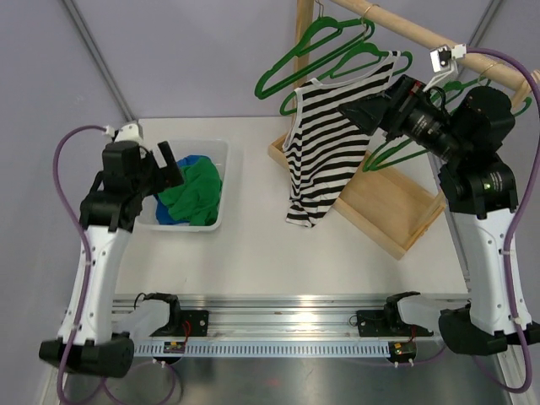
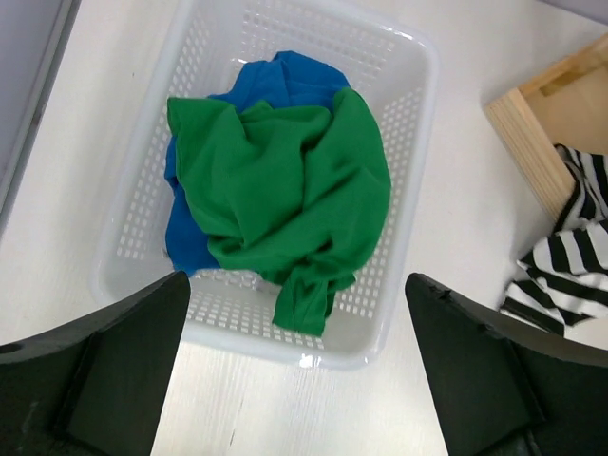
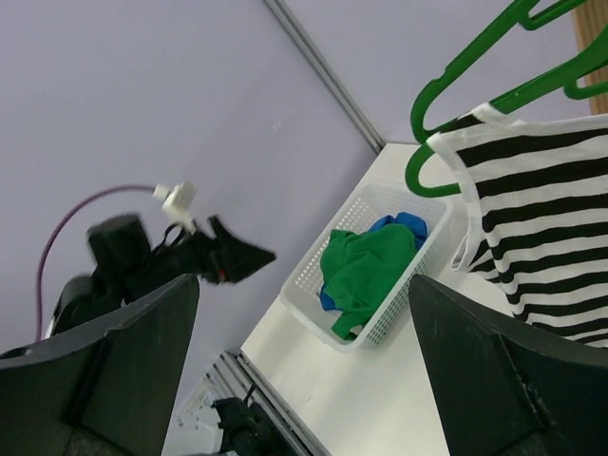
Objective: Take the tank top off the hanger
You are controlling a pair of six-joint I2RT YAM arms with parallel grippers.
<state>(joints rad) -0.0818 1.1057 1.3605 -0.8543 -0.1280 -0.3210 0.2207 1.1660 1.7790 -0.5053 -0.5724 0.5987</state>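
Spread wide with nothing between its fingers, the left gripper (image 1: 171, 165) (image 2: 296, 285) is held above the near rim of a white perforated plastic basket (image 1: 205, 142) (image 2: 418, 59), in which a crumpled green garment (image 1: 199, 191) (image 2: 285, 190) is piled on top of a blue garment (image 1: 192, 160) (image 2: 294, 76). The right gripper (image 1: 358, 113) (image 3: 302, 285) is likewise held apart and empty, raised high and pointed leftward at the level of the upper part of a black-and-white striped tank top (image 1: 325, 143) (image 3: 541, 209) (image 2: 570, 266). Whether it touches the fabric cannot be told; in the right wrist view the garment is seen off to the side of the right finger, not between the two. The tank top is hung by its straps from a green plastic hanger (image 1: 364, 57), which is hooked over a round wooden rail (image 1: 405, 29) at the far right, among other green hangers left bare. Its hem is draped down over the near left corner of a shallow wooden tray (image 1: 396, 211), which is set on the white table (image 1: 253, 253) just right of the basket.
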